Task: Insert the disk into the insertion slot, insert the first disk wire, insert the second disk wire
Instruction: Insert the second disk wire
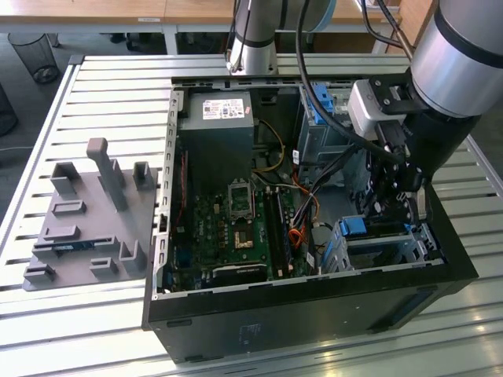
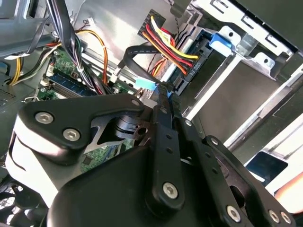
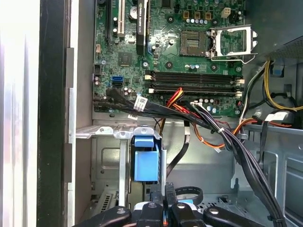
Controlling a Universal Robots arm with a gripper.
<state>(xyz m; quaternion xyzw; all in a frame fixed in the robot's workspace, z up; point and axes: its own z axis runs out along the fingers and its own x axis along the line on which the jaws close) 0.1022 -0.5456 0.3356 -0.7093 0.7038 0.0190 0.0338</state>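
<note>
You see the open black computer case (image 1: 314,306) lying on its side on the slatted metal table (image 1: 110,86). Inside it sit the green motherboard (image 1: 236,228), the grey power supply (image 1: 216,129) with a white label, and bundles of black, red, yellow and orange cables (image 1: 302,204). Near the case's front corner, the insertion slot (image 1: 393,247) is a low silver sheet-metal cage; the disk (image 1: 355,229) appears to sit in it, though you can make out only the bright blue of its carrier, seen as a blue tab (image 3: 146,160) in the first wrist view. A taller grey cage with a blue bracket (image 1: 318,106) stands further back.

The gripper (image 2: 161,97) hangs over the slot; in the second wrist view its black fingers (image 2: 162,111) are closed on the disk's blue carrier.

You can count two arms, one case and one grey fixture board (image 1: 90,224) with several upright blocks, at the exterior view's left. Beyond the table stand wooden desks (image 1: 157,12) and one wire waste basket (image 1: 35,55) on a grey floor.
</note>
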